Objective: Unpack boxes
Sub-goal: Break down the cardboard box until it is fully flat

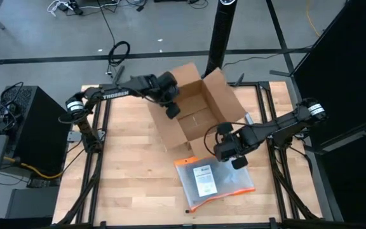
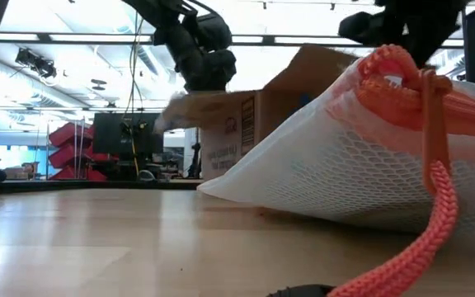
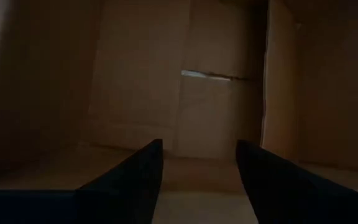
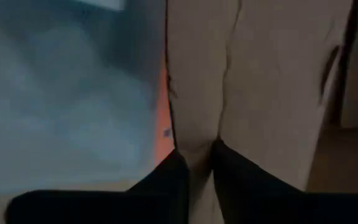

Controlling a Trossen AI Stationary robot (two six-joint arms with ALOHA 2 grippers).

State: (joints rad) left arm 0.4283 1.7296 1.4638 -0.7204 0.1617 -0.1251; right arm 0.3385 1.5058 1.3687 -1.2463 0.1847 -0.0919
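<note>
Ahead of the left gripper, bare box floor lies open between cardboard walls. The pouch blocks beside the right gripper.

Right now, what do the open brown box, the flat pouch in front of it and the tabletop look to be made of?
Open brown shipping box: corrugated cardboard by its matte brown walls and folded flaps, with a taped bottom seam. Flat clear pouch with orange edge: probably glossy plastic film over white mesh; the low view shows netting and a woven orange cord. Tabletop: light wood planks with visible grain, apparently butcher block.
</note>
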